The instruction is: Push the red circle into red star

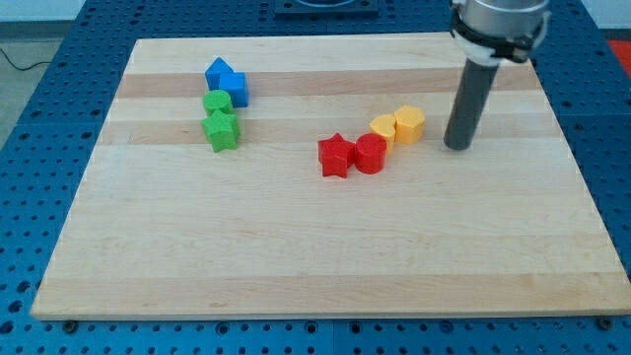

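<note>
Your claw is only a straight dark rod, so nothing on it opens or closes and it holds nothing. My tip (456, 146) is planted on the pale wooden surface (325, 256), and I'll place everything from there.

Just to the view's left of my tip, with a sliver of bare wood between, sits the yellow hexagonal block (410, 124). It is the nearest piece to the tip, and no contact shows.

Pressed against the far side of that block from my tip is a second yellow block (385, 129), more orange in tone, whose shape I can't make out.

Further from my tip, down and to the view's left, you have the red circle block (371, 154), which touches that orange-yellow piece at its upper right.

The red star block (336, 156) comes next along the line, snug against the red circle on the side away from my tip. The pair sits flush, side by side, near the middle of the surface.

Well apart from my tip, towards the view's upper left, a cluster runs in a column. Two blue blocks (226, 81), a triangle and a cube, are on top. A green rounded block (218, 103) sits under them. A green star-like block (222, 130) sits lowest, and each touches the next.

A blue perforated bench (59, 59) frames the surface.
</note>
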